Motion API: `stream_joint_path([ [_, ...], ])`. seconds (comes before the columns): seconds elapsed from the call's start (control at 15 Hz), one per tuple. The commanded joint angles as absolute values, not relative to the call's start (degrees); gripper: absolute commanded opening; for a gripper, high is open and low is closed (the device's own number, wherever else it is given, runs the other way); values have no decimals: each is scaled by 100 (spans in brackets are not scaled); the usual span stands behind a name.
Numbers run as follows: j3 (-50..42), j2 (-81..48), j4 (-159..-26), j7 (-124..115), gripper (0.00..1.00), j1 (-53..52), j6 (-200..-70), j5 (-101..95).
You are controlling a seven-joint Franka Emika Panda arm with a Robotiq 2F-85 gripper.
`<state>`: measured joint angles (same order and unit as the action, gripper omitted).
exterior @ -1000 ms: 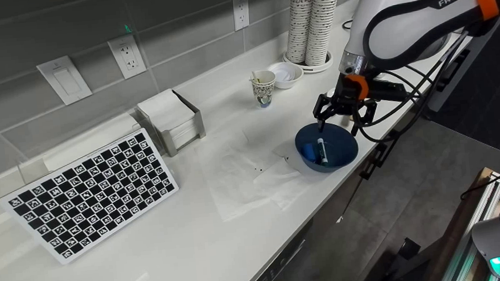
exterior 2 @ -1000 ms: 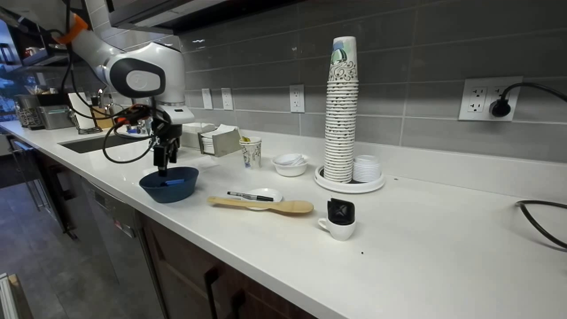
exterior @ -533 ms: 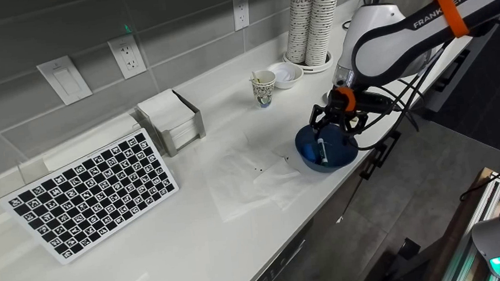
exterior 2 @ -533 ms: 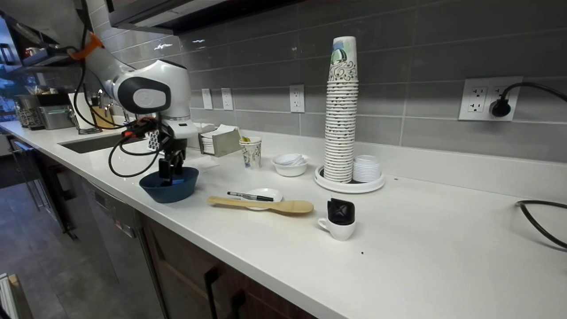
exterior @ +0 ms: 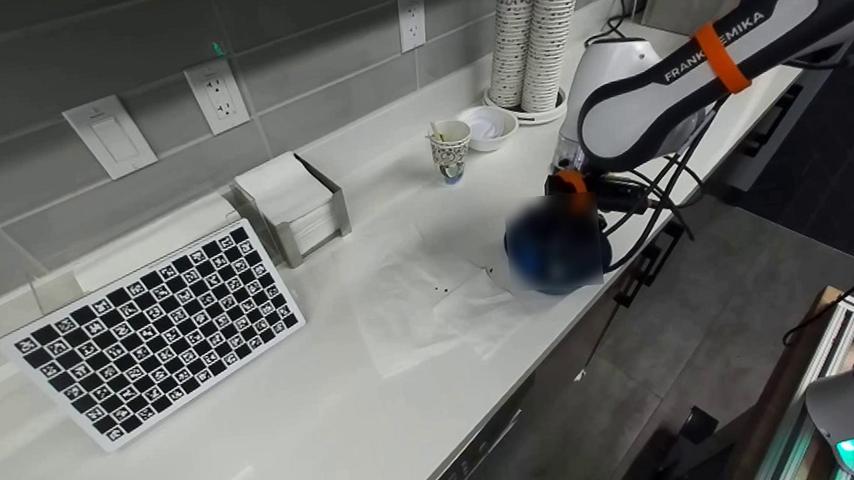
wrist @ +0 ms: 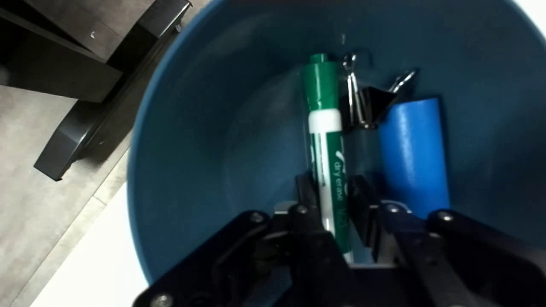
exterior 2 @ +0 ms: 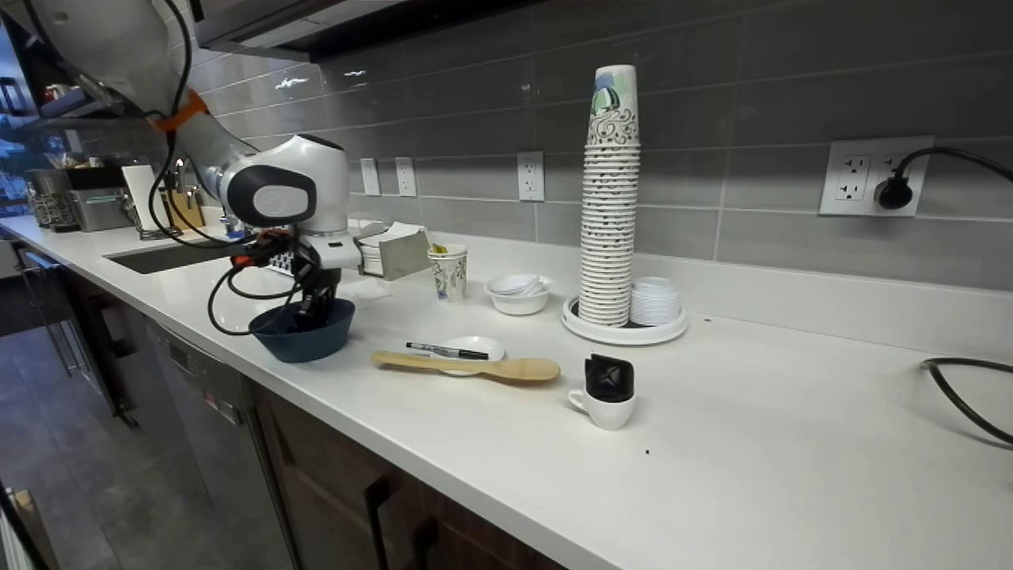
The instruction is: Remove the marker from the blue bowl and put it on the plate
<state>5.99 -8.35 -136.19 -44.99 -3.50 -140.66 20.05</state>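
Claw [wrist: 332, 192] down inside the bowl [exterior 2: 305, 348], grasping the marker [wrist: 327, 153]: one side of the claw against each flank of the barrel, no gap made out at the tips. Firmness cannot be told. Marker is within the bowl; whether it has left the bottom cannot be told.

Why so (my reading): steep entry from above, since the bowl's wall would block a low one. Claw set across the barrel's narrow width, past its middle, away from the cap. Also inside the bowl: a black clip [wrist: 377, 100] beside the marker and a blue piece [wrist: 413, 157]. One side of the claw sits in the lane between marker and blue piece; a straight lift should disturb these least. Near the bowl, on the worktop [exterior 2: 712, 443], the plate [exterior 2: 481, 343] has a pen [exterior 2: 447, 351] and a wooden spoon [exterior 2: 465, 366] across it, so room looks scant.

Change: a second ago the claw hung spread about the bowl's rim; now the arm [exterior 2: 273, 194] is lower, the claw sunk into the bowl and drawn in. Blue piece, then visible in both exterior views, cannot be made out there now. Bowl, plate, pen, wooden spoon unmoved.
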Motion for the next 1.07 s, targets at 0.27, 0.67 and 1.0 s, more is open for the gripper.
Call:
stream_joint_path([
  [0.27,527,-940,-13412,-4594,5,-592,-14085,1904],
  [0.67,414,171,-13911,-4539,5,-505,-14127,1525],
  [1.0,140,810,-13986,-3740,5,-226,-13969,2302],
])
